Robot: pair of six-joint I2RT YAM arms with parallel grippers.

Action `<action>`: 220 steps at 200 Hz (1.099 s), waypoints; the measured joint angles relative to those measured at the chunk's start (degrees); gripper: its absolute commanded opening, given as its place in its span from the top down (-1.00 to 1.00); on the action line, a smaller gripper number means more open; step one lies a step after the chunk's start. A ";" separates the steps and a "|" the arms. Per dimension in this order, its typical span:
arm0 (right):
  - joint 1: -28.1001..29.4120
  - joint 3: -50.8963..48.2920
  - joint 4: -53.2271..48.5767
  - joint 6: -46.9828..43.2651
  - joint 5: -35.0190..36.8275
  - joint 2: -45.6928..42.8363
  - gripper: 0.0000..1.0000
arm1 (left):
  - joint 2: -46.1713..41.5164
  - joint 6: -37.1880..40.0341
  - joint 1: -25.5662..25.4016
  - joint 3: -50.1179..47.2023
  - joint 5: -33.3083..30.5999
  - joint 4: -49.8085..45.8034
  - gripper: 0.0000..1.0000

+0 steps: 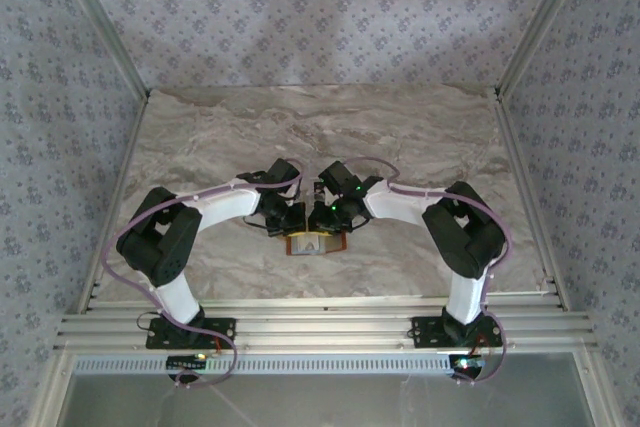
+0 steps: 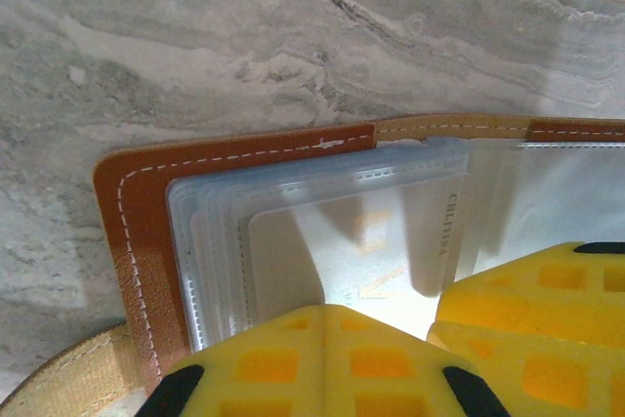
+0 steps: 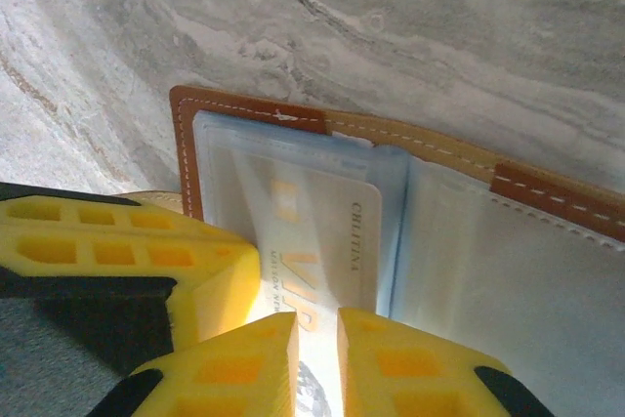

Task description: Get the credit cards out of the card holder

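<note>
White shells on the left arm (image 1: 225, 205) and right arm (image 1: 400, 202), with black joints and black bases. Lavender cables (image 1: 120, 237) looped along each, small green lights (image 1: 357, 188) near the wrists. Yellow, square-recessed, black-edged fingers (image 2: 293, 363) on the left gripper (image 2: 327, 308); same on the right gripper (image 3: 317, 317).

Grey-beige marble-patterned table top (image 1: 420, 127), soft even light, blue-grey floral wallpaper (image 1: 320, 7) behind it and on both sides, slanting aluminium posts (image 1: 100, 22) at its far corners, slotted aluminium rails (image 1: 320, 329) along its near edge, dull grey panel (image 1: 320, 397) below those.
</note>
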 measured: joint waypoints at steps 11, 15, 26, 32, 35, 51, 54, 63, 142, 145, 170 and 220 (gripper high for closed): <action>0.00 0.00 -0.20 -0.13 0.20 0.24 0.60 | 0.00 0.00 0.00 0.00 0.00 0.00 0.90; 0.00 0.00 -0.20 -0.17 0.22 0.35 0.60 | 0.00 0.00 0.00 0.00 -0.02 0.00 0.91; 0.00 0.00 -0.22 -0.37 0.28 0.55 0.60 | 0.00 0.00 0.00 0.00 -0.13 -0.02 0.91; 0.00 0.02 -0.24 -0.42 0.33 0.59 0.60 | 0.00 0.02 0.00 0.00 -0.17 -0.02 0.90; 0.00 0.02 -0.26 -0.44 0.37 0.59 0.59 | 0.00 0.00 0.00 0.00 -0.20 -0.04 0.90; 0.00 0.02 -0.42 -0.55 0.68 0.59 0.59 | 0.00 0.02 0.00 0.00 -0.20 -0.04 0.90; 0.00 0.02 -0.46 -0.59 0.74 0.59 0.58 | 0.00 0.02 0.00 0.00 -0.20 -0.02 0.90; 0.02 0.11 -0.63 -0.66 0.87 0.59 0.56 | 0.00 0.02 0.00 0.00 -0.20 -0.02 0.90; 0.24 1.55 -3.91 -1.95 3.39 0.57 0.47 | 0.00 0.42 0.00 0.00 -0.22 -0.04 0.90; 0.28 1.57 -3.96 -1.95 3.41 0.57 0.46 | 0.00 0.42 0.00 0.00 -0.22 -0.02 0.90; 0.33 1.64 -4.24 -1.92 3.74 0.22 0.44 | 0.00 0.55 0.00 0.00 -0.24 -0.07 0.90; -0.46 1.64 -5.44 -1.92 3.80 -1.22 0.42 | 0.00 1.07 0.00 0.02 -0.44 -0.22 0.90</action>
